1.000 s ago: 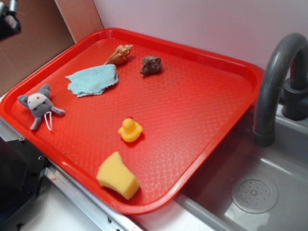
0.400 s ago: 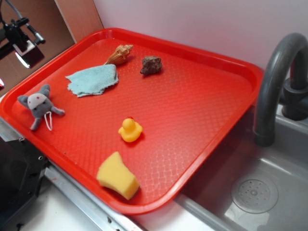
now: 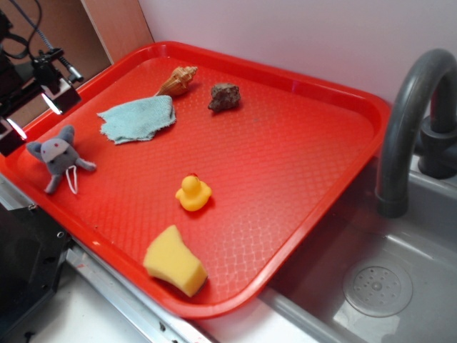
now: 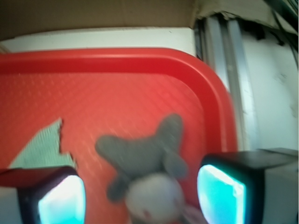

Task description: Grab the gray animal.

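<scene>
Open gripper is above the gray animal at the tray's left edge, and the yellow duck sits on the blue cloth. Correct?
Not quite. The exterior view shows the yellow duck on bare red tray, apart from the blue cloth. The open gripper over the gray animal is right.

The tray (image 3: pixel 307 93) looks like glossy red plastic, smooth at the rim and finely dimpled across its floor, and on it the gray animal (image 3: pixel 57 158) is soft matt plush with a thin white string loop. The blue cloth (image 3: pixel 138 118) near the far left corner is napped fabric with a ragged edge, the sponge (image 3: pixel 175 261) at the near edge is porous matt foam, the duck (image 3: pixel 193 193) is smooth rubbery yellow, the rock (image 3: pixel 225 96) is rough and dull, and the shell (image 3: pixel 178 80) is ridged. Beside the tray the faucet (image 3: pixel 407 121) and sink (image 3: pixel 378 286) are matt gray with a faint sheen.
</scene>
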